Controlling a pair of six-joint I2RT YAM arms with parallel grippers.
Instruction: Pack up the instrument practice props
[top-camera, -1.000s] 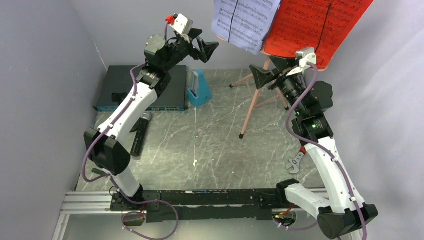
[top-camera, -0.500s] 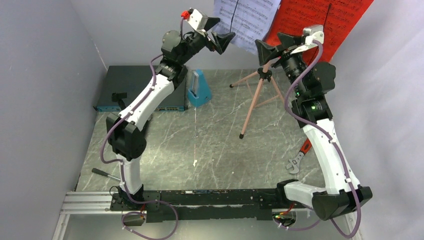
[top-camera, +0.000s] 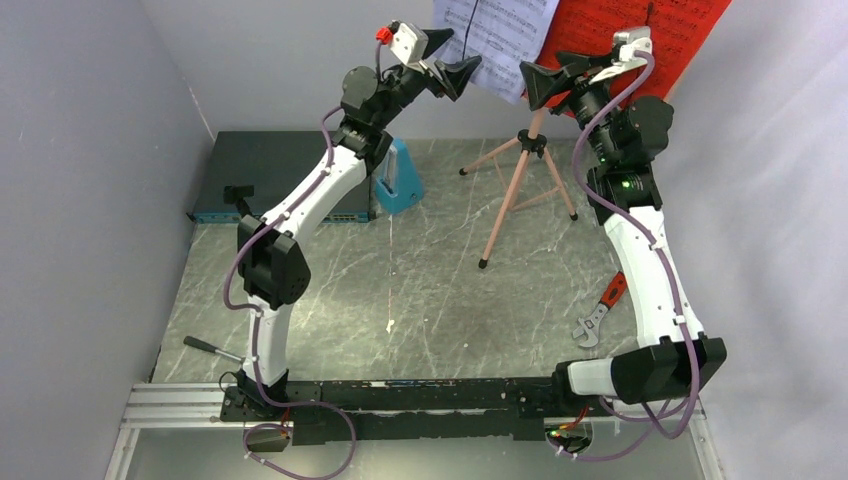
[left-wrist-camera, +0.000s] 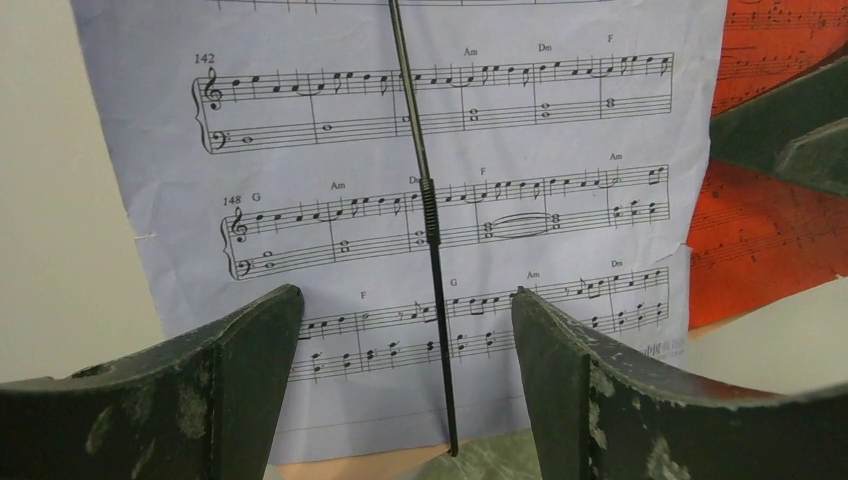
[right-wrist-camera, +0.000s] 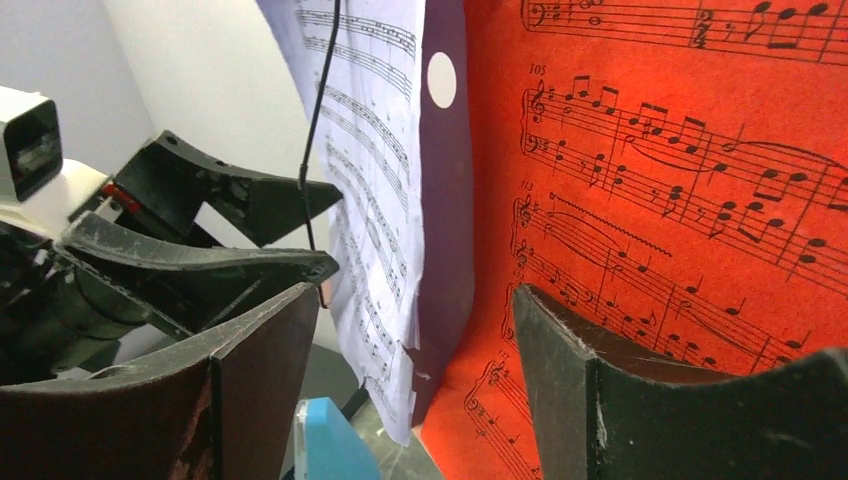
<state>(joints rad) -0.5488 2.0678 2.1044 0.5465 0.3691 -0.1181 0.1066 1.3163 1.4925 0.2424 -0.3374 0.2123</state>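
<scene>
Lab cell: grey walls (top-camera: 90, 150), alu rail (top-camera: 170, 405)

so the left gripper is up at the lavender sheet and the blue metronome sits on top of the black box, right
No: the top view shows the metronome standing on the table beside the black box. The left gripper is up at the lavender sheet.

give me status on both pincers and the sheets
Left pincer open, facing lavender sheet. Right pincer open near red sheet. Neither gripped. Clip wire crosses lavender sheet.

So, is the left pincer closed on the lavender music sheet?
No, the left pincer faces the lavender music sheet with its jaws wide apart, not pinching the paper.
</scene>
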